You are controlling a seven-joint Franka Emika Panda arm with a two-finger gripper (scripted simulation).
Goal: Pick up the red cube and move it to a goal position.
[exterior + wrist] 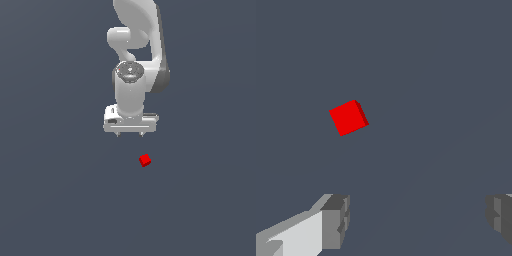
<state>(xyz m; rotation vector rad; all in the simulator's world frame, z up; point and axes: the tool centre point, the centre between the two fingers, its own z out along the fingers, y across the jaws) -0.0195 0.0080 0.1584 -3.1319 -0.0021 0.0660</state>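
Clearly, we are looking at the red cube [145,160] lying alone on the flat grey floor [55,200], turned at an angle so that its edges are not lining up with our fingers. In the exterior view it is sitting below our gripper [130,136] and a little toward that view's right, apart from the fingertips and touching nothing of ours. In the wrist view the red cube [348,117] is showing ahead of the fingers [336,220], outside the gap between them instead of inside it.

We are keeping the gripper [416,217] spread wide, and it is holding nothing; the two dark pads are standing well apart at either side of the wrist view.

We are judging that we are at the approach step, with the grasp not yet begun. The next move is calling for us to shift over until the cube is lying between the pads, to turn the wrist so the pads are facing two of its flat sides, then to descend and close. No goal marker is showing in either view.
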